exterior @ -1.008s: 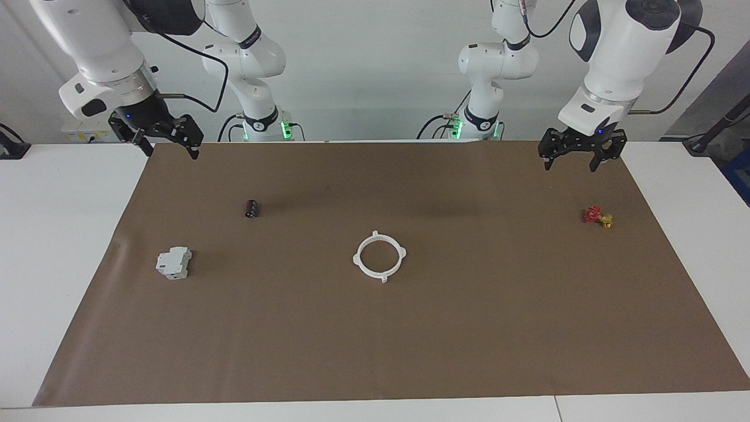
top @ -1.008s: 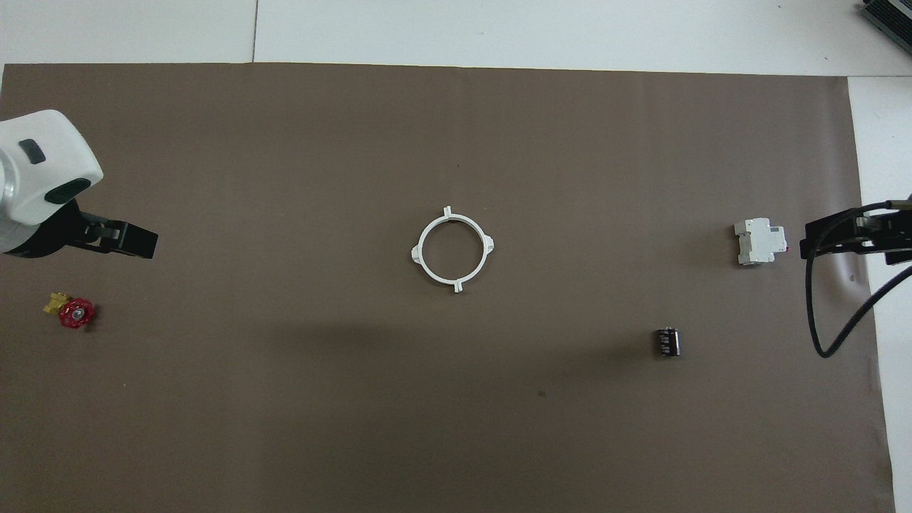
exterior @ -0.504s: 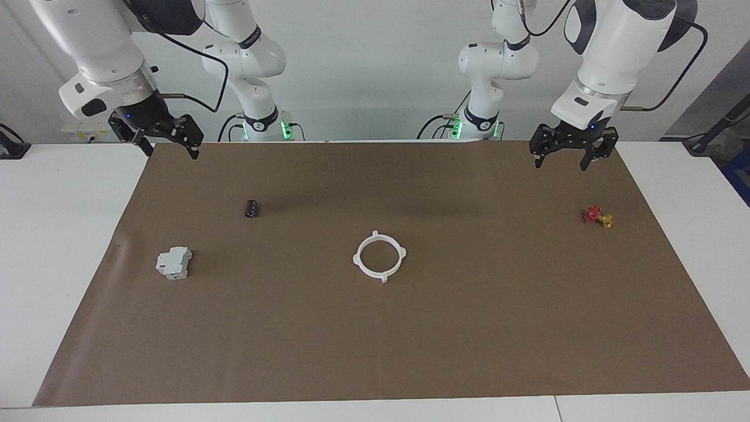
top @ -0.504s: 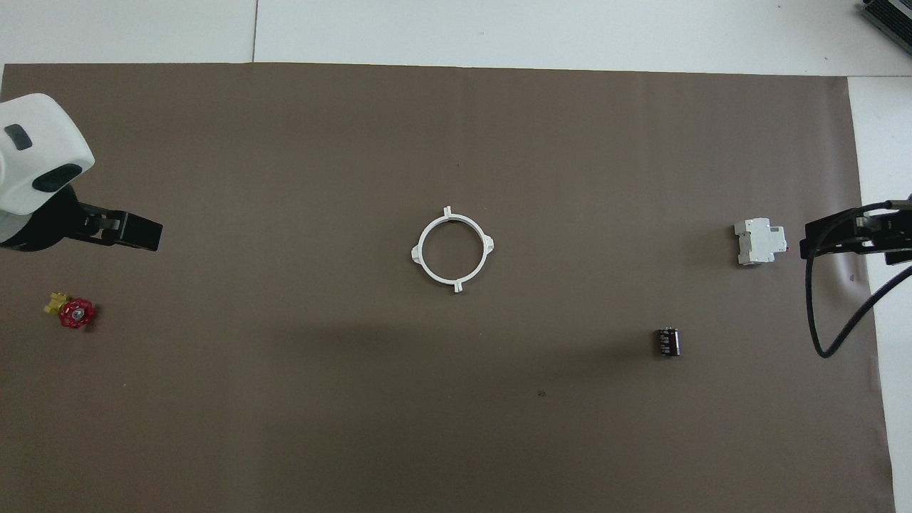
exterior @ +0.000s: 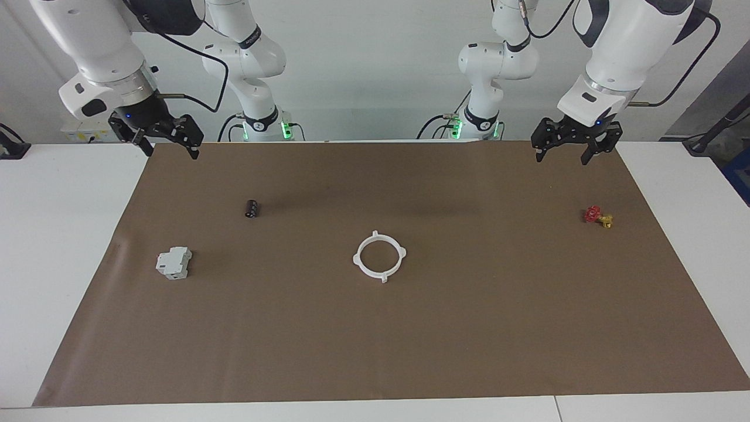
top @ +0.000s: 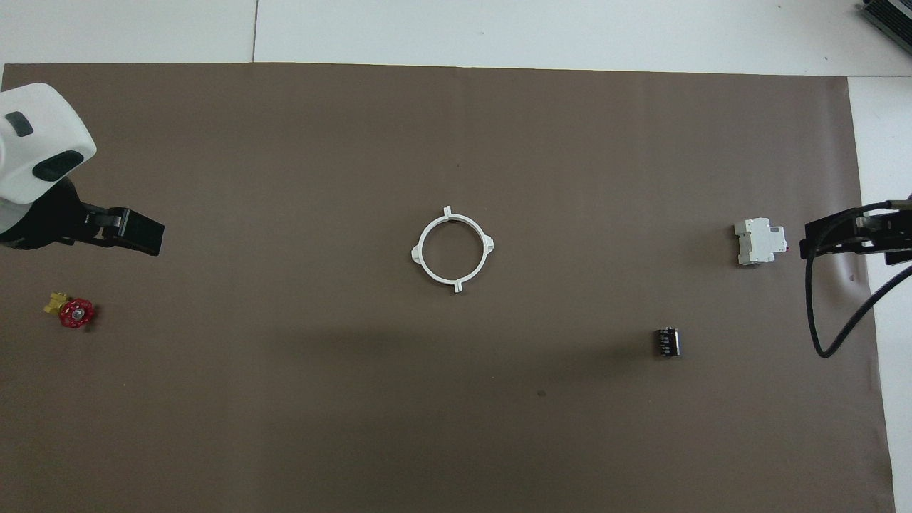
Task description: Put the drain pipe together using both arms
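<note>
a white surface [exterior: 70,246] carries a large brown mat [exterior: 469,328]. at the middle of the mat lies the drain pipe [exterior: 379,256], already joined into one flat white ring with four small tabs pointing outward at twelve, three, six and nine o'clock in the overhead view. nothing touches it.

taking the ring as the clock's centre in the overhead view: a grey-white boxy block [top: 760,241] sits at about three o'clock, well apart, toward the right arm's end. a small black cylinder [top: 667,341] lies at about four o'clock, nearer to the robots than the block. a small red and yellow valve [top: 70,311] lies at about eight o'clock, well apart, toward the left arm's end.

the left pincer [exterior: 568,149] hangs in the air over the mat about midway between front and back, toward the left arm's end, its fingers apart and holding nothing. the right pincer [exterior: 170,142] hangs over the mat at the right arm's end, about level with the block, its fingers also apart and empty. both are well apart from the ring.
</note>
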Motion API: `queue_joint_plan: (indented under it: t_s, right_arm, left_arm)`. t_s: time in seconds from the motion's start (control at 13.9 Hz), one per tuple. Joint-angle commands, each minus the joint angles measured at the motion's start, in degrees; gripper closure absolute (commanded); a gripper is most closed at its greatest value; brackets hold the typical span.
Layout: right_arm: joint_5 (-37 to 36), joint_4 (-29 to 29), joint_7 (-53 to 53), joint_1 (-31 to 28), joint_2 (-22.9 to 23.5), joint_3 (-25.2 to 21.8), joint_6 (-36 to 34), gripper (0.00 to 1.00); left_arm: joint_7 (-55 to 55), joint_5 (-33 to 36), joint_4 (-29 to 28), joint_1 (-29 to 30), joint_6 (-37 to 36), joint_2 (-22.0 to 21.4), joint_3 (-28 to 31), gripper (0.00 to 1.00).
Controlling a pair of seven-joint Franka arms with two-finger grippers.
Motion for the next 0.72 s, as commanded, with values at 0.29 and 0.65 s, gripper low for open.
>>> queue_joint_plan:
  t_s: [0.29,0.65]
  right_arm:
    - [0.33,-0.99,-1.27,-0.37,-0.63,0.20,0.54,0.00]
    - [0.33,-0.90,-1.27,-0.37,-0.63,0.20,0.54,0.00]
  left_arm:
    - [-1.38,-1.00,0.77,-0.09,-2.93,-0.79,-0.64,0.00]
    - [-1.73,-1.00,0.33,0.26,-2.66,-0.87,-0.55,0.00]
